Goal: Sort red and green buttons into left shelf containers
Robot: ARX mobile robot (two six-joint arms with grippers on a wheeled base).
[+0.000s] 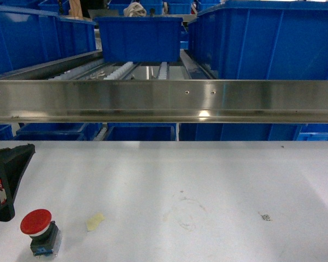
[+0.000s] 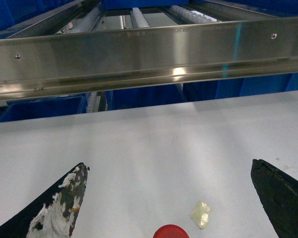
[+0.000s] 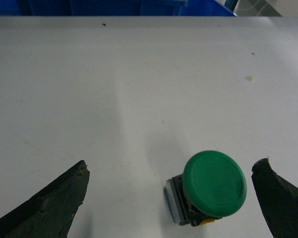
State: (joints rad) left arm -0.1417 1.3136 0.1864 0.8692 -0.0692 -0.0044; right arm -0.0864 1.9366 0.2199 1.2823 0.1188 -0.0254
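Blue bins (image 1: 136,35) sit on roller shelf behind steel rail (image 1: 164,101); one large bin far left (image 1: 22,38), one centre, one right. White table (image 1: 208,180) in front.

Left gripper (image 2: 171,196): jaws spread wide, nothing held. Left finger (image 2: 64,203) pad scuffed, white patches. Red button (image 1: 39,232) lies low and between the fingers in left wrist view, only the cap's top edge (image 2: 171,231) showing at frame bottom, so it is nearer the wrist than the tips. In head view it stands upright on blue-black body, front-left of table, just beside the black gripper body (image 1: 5,180). Left arm clearly the nearer one for red.

Right gripper (image 3: 171,193): also spread, empty. Green button (image 3: 213,184) stands upright between the fingers, off-centre toward the right finger (image 3: 283,198), cap facing the camera, body beneath.

Judgement: right needs small shift to centre; left needs to pull back or drop.

Hidden: green button and right arm not in head view. Yellowish scrap (image 2: 200,214) near red cap, material unclear. Small mark on table (image 1: 265,216), unreadable. Bin contents not visible.
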